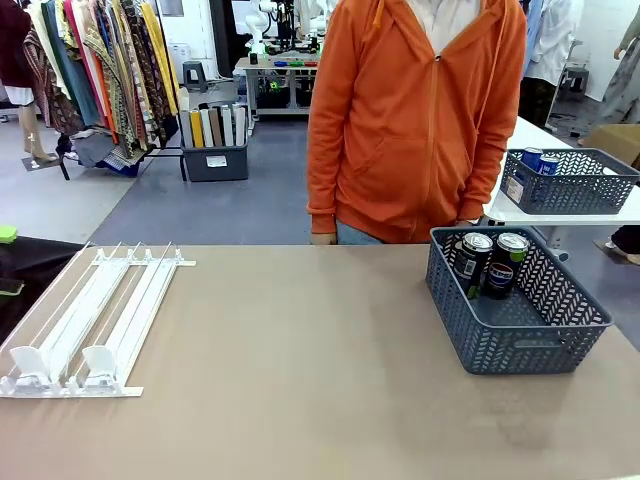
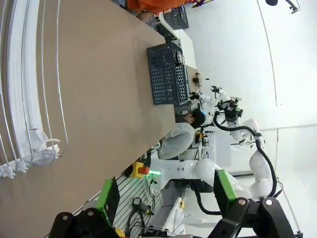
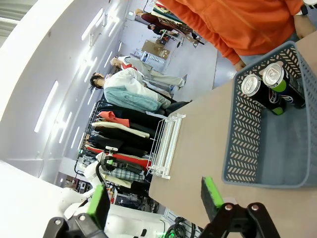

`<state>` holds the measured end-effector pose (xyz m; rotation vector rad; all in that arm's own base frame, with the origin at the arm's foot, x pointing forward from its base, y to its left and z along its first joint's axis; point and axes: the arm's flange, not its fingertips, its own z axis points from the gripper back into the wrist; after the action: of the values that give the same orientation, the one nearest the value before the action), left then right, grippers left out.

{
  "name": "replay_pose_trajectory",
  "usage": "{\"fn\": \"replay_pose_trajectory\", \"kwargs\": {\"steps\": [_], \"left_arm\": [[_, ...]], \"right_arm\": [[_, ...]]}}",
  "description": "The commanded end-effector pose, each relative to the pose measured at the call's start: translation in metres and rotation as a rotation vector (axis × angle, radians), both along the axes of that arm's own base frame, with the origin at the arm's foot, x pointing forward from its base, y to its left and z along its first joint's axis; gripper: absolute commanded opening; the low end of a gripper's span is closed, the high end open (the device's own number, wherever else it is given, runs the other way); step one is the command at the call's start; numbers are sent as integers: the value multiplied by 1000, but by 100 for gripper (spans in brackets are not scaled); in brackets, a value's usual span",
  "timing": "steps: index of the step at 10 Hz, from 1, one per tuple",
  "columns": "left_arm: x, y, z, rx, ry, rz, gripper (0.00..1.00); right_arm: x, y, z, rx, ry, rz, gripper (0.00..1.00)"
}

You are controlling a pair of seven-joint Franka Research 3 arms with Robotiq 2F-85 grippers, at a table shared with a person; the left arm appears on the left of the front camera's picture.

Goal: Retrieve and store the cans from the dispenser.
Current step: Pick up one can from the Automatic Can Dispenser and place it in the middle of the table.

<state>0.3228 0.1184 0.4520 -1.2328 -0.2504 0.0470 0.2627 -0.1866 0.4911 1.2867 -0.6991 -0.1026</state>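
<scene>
Both the left pincer (image 2: pixel 166 201) and right pincer (image 3: pixel 153 198) hang released, grasping nothing. Two dark cans (image 1: pixel 490 262) stand in the grey basket (image 1: pixel 520 330) far right on the desk (image 1: pixel 300 380); the dispenser (image 1: pixel 95 320) lies left.

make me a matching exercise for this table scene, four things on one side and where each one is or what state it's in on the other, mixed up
Things:
1. dispenser
2. two dark cans
3. grey lattice basket
4. left claw

Places or states:
A. upright in the basket's far corner
B. open, holding nothing
C. on the table's right side, near the person
D. lying flat on the table's left side, lanes without cans

Pairs: 1-D, 2-A, 3-C, 4-B
</scene>
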Motion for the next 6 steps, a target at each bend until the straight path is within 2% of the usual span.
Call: {"fn": "replay_pose_trajectory", "kwargs": {"steps": [1, 6], "left_arm": [[-1, -2, 4, -24, 4, 8, 100], [-1, -2, 4, -24, 4, 8, 100]], "right_arm": [[3, 1, 4, 21, -28, -5, 100], [3, 1, 4, 21, -28, -5, 100]]}}
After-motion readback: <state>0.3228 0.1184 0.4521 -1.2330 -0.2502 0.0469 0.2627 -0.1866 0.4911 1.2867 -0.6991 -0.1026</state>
